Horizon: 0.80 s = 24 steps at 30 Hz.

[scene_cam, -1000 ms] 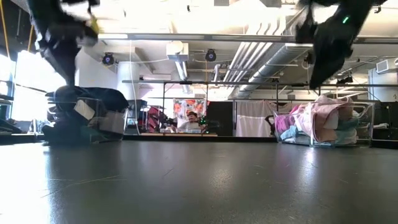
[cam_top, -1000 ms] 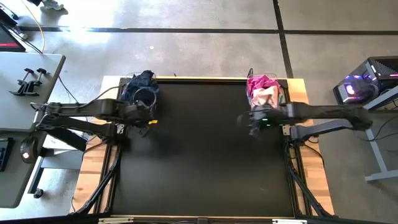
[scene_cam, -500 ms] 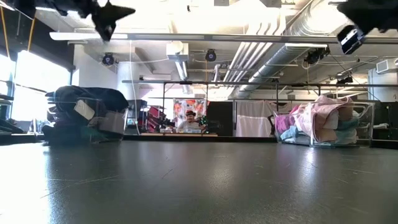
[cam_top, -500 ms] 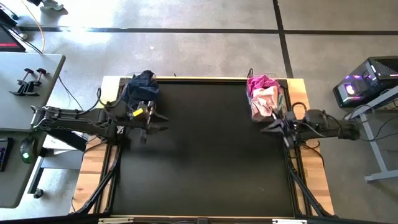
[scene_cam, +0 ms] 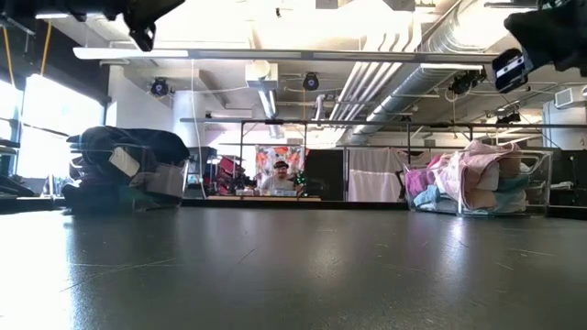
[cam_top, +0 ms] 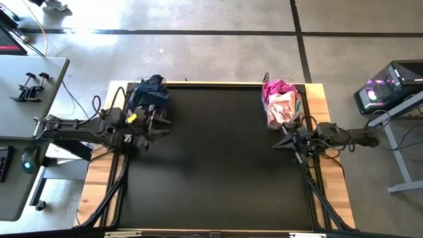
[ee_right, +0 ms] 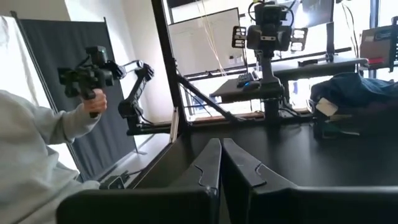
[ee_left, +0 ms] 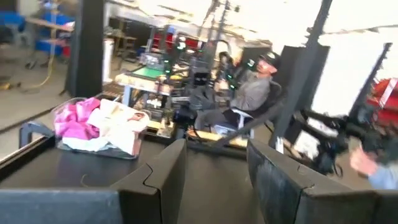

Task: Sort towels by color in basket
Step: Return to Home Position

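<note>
Dark towels, navy and black, fill the basket [cam_top: 149, 92] at the table's far left corner [scene_cam: 128, 170]. Magenta and peach-pink towels fill the basket [cam_top: 283, 102] at the far right [scene_cam: 481, 179]. My left gripper [cam_top: 165, 122] hangs open just near of the dark basket and points level across the table; nothing lies between its fingers [ee_left: 214, 180]. My right gripper [cam_top: 276, 145] is shut and empty at the table's right edge, near of the pink basket, pointing toward the left [ee_right: 221, 165].
The black tabletop [cam_top: 218, 158] stretches between the two arms. A person sits beyond the table's right side [ee_left: 252, 93]. Another person's sleeve and hand [ee_right: 90, 102], holding a hand-held device, show beyond the table's near side. A monitor stand [ee_right: 268, 37] stands behind the dark basket.
My right gripper has drawn back from beside the pink basket toward the table's right edge, risen, tipped level and shut empty. My left gripper has risen from low beside the dark basket and tipped from pointing down to level, still open. The towels have stayed in their baskets.
</note>
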Tool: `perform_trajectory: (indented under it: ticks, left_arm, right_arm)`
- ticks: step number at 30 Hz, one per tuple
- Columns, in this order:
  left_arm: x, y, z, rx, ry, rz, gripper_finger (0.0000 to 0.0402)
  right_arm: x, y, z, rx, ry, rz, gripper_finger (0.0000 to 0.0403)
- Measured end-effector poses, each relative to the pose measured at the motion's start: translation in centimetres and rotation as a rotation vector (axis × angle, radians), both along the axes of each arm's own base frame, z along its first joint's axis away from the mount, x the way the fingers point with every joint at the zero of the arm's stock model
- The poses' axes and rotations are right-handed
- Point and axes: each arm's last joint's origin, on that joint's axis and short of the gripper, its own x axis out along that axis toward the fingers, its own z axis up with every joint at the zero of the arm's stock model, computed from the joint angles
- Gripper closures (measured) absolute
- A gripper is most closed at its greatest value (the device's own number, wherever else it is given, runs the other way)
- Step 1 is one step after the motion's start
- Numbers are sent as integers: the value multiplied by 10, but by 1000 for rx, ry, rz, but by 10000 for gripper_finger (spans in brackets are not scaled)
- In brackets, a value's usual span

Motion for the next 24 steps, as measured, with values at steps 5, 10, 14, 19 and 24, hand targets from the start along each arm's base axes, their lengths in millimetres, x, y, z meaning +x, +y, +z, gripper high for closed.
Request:
perform_trajectory:
  ticks: [5,10,14,19,24]
  left_arm:
    - [-23,-2,-14,56,-70,-43,245]
    - [-43,-2,-27,58,-154,-39,245]
    - [-54,-2,-31,53,-207,-38,245]
    - [-61,-2,-39,49,-211,-17,245]
    - [-62,-1,-50,45,-121,13,245]
  right_arm:
    - [4,1,-11,-8,-10,6,402]
    - [6,1,-19,-58,-60,-5,402]
    - [6,1,-18,-92,-74,-13,402]
    - [7,0,-20,-131,-63,-26,402]
    - [8,-3,-23,-133,-30,-62,402]
